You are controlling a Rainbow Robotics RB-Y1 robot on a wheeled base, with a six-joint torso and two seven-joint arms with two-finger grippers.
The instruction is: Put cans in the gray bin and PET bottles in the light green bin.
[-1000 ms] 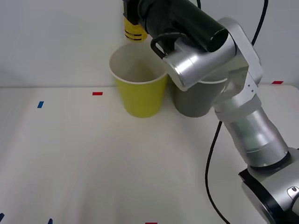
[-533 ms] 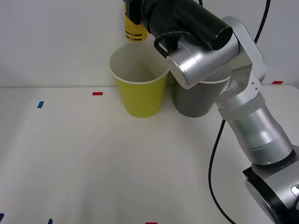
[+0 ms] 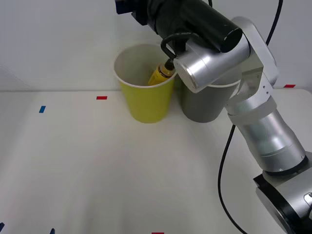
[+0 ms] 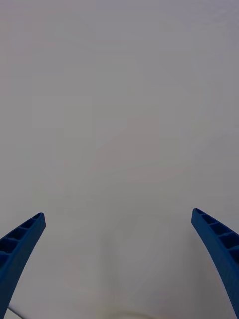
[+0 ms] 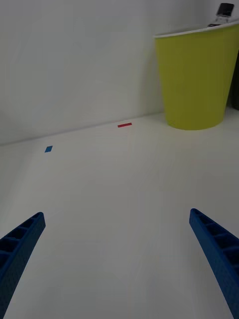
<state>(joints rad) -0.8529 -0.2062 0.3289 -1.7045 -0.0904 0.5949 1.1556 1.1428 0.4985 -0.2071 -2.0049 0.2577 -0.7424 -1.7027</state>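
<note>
Count on the table: two bins, one bottle.
One light green bin [image 3: 145, 92], one gray bin [image 3: 204, 103], one yellow PET bottle [image 3: 161, 74]; three red tape marks [image 3: 101, 98], one blue [image 3: 42, 109].

The table [image 3: 97, 170] lies open from six to nine o'clock — free passage. At twelve o'clock the light green bin [image 3: 146, 100] and the gray bin [image 3: 204, 105] stand touching, no gap between. The right arm [image 3: 253, 112] blocks the three o'clock side — reaching over both rims.

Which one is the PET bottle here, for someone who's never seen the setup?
At the far edge of the white table stand two tall bins side by side. Look inside the light green bin, left of the gray bin: the PET bottle leans there, small, yellow-labelled, black-capped.
</note>
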